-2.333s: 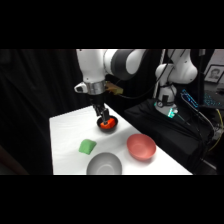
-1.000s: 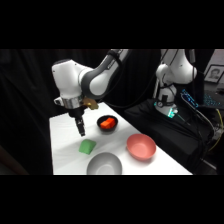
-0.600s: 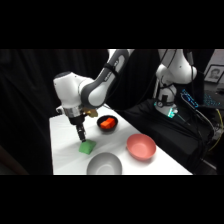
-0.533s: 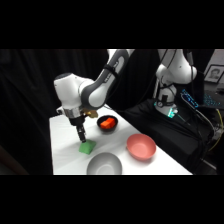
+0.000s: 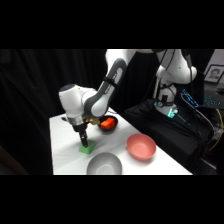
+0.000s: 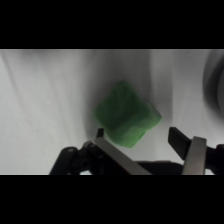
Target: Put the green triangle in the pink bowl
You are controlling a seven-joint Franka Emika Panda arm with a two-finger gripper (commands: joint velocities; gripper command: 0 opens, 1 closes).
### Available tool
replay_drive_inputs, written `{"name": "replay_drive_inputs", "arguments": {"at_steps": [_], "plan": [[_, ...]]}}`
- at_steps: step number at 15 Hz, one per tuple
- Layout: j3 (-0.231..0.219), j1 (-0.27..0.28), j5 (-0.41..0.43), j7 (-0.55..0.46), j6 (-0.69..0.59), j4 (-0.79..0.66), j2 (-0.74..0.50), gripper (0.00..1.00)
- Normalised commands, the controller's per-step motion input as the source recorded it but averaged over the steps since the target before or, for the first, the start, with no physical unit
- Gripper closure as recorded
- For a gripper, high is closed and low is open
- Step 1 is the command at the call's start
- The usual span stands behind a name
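Observation:
The green triangle (image 5: 88,147) lies on the white table (image 5: 62,145), left of the bowls. In the wrist view the green triangle (image 6: 127,115) fills the middle, seen from close above. My gripper (image 5: 84,142) has come down right onto it, and in the wrist view my gripper (image 6: 137,137) is open, one finger (image 6: 102,143) at the block's near left corner and the other finger (image 6: 192,150) off to its right. The pink bowl (image 5: 141,146) stands apart on the right side of the table with nothing in it.
A grey bowl (image 5: 104,164) sits at the table's front edge, just right of the block. A black bowl (image 5: 108,123) holding an orange-red piece stands behind my arm. Dark equipment with cables fills the right side beyond the table.
My gripper left the black bowl, swung left over the table and came down onto the green triangle. The block and the bowls have stayed where they were.

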Motion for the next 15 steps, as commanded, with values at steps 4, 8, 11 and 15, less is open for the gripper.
{"name": "replay_drive_inputs", "arguments": {"at_steps": [4,8,11,15], "plan": [[0.006,0.029,0.062,0.06,0.15,0.02,0.09,0.0],[-0.008,0.034,0.056,0.07,0.15,0.01,0.06,0.1],[-0.028,0.049,0.045,0.09,0.15,-0.01,0.04,0.43],[-0.02,0.042,0.046,0.08,0.13,-0.01,0.04,0.74]]}}
